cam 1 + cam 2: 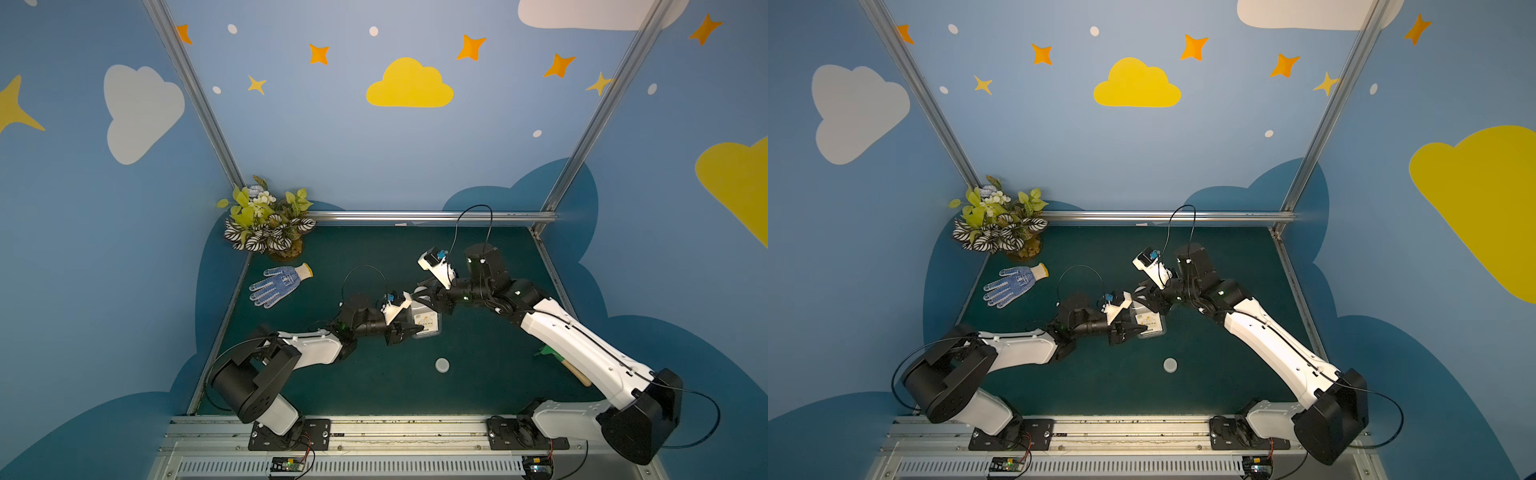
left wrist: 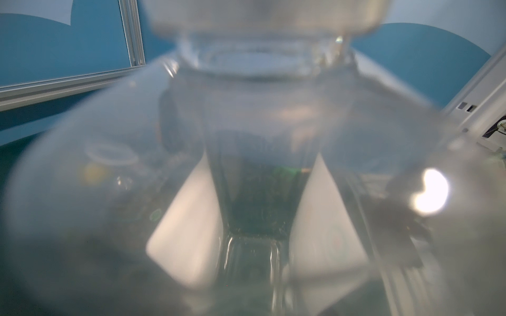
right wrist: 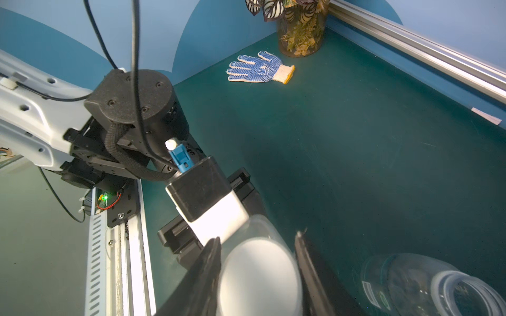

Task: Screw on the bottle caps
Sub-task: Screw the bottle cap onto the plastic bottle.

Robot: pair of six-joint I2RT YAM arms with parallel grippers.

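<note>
**While left gripper (image 1: pixel 411 323) clamps rectangular bottle (image 1: pixel 428 321), right gripper (image 3: pixel 257 238) pinches white cap (image 3: pixel 260 276)**

Both jaw pairs are nearly closed around their loads, with the cap at the bottle's neck. Near the right jaws is the round bottle (image 3: pixel 410 284), uncapped; a second cap (image 1: pixel 442 365) rests farther off.

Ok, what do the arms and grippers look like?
They match: left arm and right arm have white moulded shells, black round joint housings, a thin black cable looped above each wrist. The left gripper and right gripper are black with tapered fingers. Each wrist carries a black-and-white camera block with a blue connector.
</note>
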